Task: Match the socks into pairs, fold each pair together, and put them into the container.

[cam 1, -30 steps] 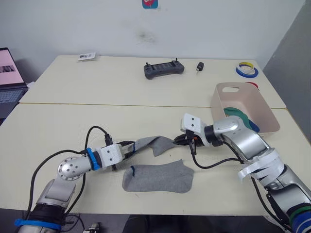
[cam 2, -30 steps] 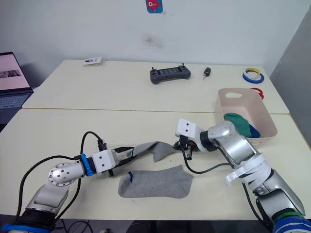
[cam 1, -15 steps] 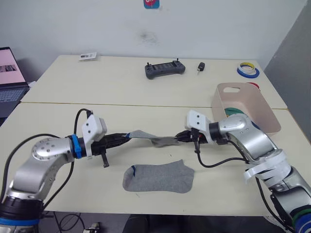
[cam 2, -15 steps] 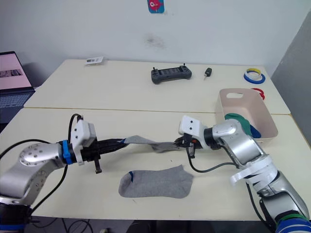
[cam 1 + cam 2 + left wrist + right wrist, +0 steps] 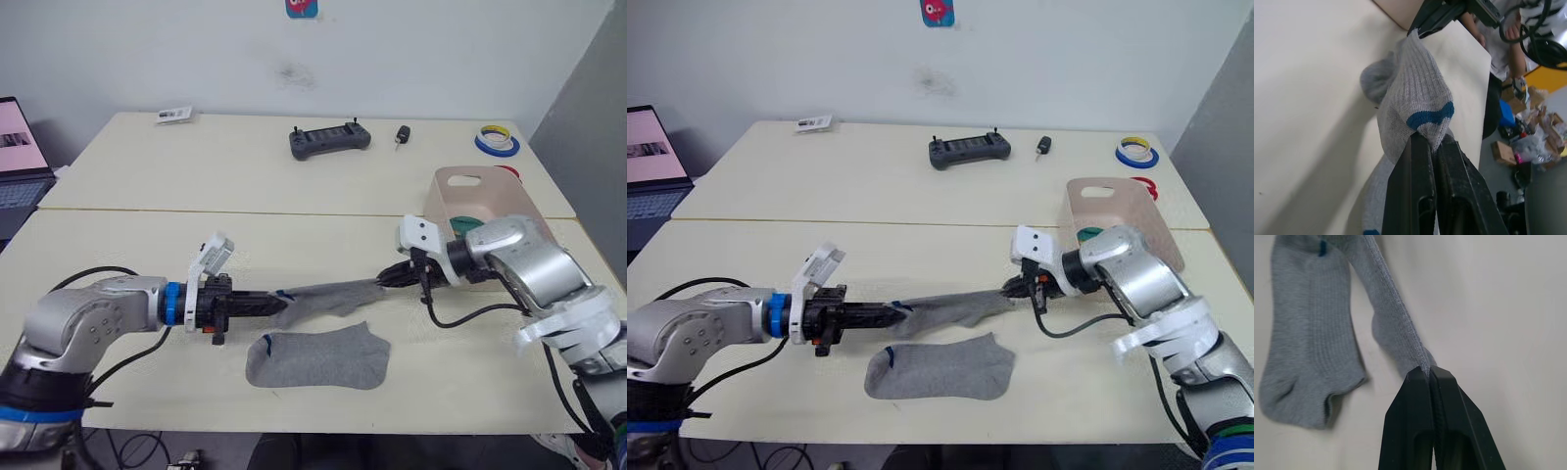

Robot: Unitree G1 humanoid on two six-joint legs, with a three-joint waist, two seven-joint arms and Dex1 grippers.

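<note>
One light grey sock (image 5: 328, 297) is stretched just above the table between my two grippers. The left gripper (image 5: 277, 302) is shut on its toe end, where the small blue mark (image 5: 1430, 115) sits. The right gripper (image 5: 385, 279) is shut on the cuff end (image 5: 1420, 360). The other grey sock (image 5: 318, 360) lies flat on the table directly below, near the front edge. The pale pink container (image 5: 529, 211) stands at the right behind my right arm, with a teal-green sock (image 5: 473, 222) showing inside it.
On the far table lie a black controller (image 5: 330, 139), a small black fob (image 5: 403, 133), a card (image 5: 174, 115) and tape rolls (image 5: 498, 142) at the back right. A laptop (image 5: 20, 157) stands at the far left.
Both grippers lifted the crumpled grey sock off the table and pulled it out straight. The right gripper moved right toward the container. The flat sock stayed put.
</note>
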